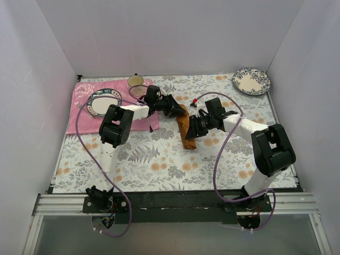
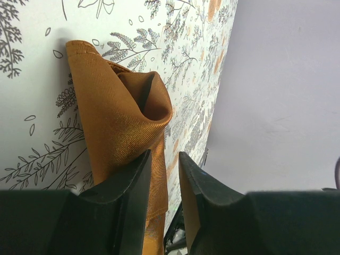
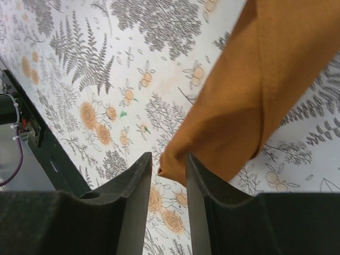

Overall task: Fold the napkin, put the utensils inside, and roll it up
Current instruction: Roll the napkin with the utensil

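Rust-orange cloth filled the narrow gap of your left tool point(image 2: 164, 155), so I judge it was pinching the napkin point(image 2: 117, 111) at one end. A fold there stood up off the desk point(image 2: 32, 32) with an open pocket. Your right tool point(image 3: 169, 156) was just as narrow, with a corner of the napkin sitting right at its fingertips. Bare desk showed through the rest of that gap, so I cannot tell whether it gripped the corner or only met it.

From above, both tools were close together at mid-desk. The left was at the napkin's far end and the right against its right side, a little nearer to you.

As for progress, the napkin lay as a long, narrow band running away from you, so the folding looked done. The spoon showed in no view. It may have been tucked inside the band, but you could not confirm that from these pictures. The band was loose and gaping at the far end, so a tight roll was not yet made. By my reading, that step was left to do.
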`<state>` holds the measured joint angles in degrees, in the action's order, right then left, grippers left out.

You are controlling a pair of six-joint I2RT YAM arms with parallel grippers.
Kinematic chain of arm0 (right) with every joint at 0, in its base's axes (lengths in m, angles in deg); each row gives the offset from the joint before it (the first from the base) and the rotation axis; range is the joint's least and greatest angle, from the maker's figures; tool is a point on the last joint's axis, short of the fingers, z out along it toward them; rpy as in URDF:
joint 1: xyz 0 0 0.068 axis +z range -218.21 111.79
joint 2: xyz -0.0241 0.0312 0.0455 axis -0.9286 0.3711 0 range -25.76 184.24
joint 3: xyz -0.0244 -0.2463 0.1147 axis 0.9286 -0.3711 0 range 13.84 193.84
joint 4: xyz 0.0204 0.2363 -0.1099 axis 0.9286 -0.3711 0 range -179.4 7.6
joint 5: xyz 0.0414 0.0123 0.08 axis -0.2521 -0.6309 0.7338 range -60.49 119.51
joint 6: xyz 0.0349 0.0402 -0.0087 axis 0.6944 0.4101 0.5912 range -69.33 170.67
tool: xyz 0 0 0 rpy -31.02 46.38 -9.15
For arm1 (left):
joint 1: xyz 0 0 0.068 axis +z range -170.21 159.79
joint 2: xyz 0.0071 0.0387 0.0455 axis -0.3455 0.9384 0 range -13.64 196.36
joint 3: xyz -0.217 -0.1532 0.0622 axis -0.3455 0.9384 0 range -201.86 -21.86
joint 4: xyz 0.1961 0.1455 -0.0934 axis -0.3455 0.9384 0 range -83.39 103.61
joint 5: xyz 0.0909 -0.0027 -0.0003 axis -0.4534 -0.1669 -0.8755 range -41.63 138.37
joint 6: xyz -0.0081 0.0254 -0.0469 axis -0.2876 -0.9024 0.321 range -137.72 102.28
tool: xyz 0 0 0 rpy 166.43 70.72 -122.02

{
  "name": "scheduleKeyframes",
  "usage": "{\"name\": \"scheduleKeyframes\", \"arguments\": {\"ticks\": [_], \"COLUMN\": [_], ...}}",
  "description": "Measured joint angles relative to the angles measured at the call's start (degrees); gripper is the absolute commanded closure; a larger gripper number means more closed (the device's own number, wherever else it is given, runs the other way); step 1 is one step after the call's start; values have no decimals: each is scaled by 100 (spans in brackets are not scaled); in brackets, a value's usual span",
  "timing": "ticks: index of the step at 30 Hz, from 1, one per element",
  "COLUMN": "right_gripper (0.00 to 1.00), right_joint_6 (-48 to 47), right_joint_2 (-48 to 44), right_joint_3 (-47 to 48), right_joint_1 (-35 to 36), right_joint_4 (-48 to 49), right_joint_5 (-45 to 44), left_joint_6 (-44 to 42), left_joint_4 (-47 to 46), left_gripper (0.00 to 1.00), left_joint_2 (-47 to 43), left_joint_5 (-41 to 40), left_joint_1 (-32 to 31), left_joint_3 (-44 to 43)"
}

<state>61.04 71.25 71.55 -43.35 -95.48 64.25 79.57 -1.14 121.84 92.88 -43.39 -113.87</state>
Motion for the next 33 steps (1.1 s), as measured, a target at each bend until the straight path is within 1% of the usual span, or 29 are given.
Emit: {"name": "scheduleKeyframes", "arguments": {"ticks": [5, 10, 15, 19, 25, 33], "right_gripper": [61, 63, 63, 63, 64, 64], "right_joint_6": [111, 192, 181, 164, 164, 186], "right_joint_2": [-59, 4, 221, 247, 249, 249], "right_joint_3": [96, -186, -428, -433, -433, -334], "right_joint_1": [234, 310, 291, 289, 289, 289], "right_joint_4": [175, 564, 610, 627, 640, 603], "right_joint_5": [164, 339, 291, 293, 295, 299], "left_joint_6": [2, 2, 7, 50, 118, 310], "left_joint_4": [0, 0, 28, 103, 114, -11], "left_gripper": [73, 73, 72, 71, 71, 71], "left_joint_2": [2, 7, 17, 20, 17, 107], "left_joint_5": [11, 15, 59, 114, 179, 271], "left_joint_1": [4, 9, 13, 33, 120, 227], "left_joint_3": [0, 0, -59, -262, -793, -1043]}}
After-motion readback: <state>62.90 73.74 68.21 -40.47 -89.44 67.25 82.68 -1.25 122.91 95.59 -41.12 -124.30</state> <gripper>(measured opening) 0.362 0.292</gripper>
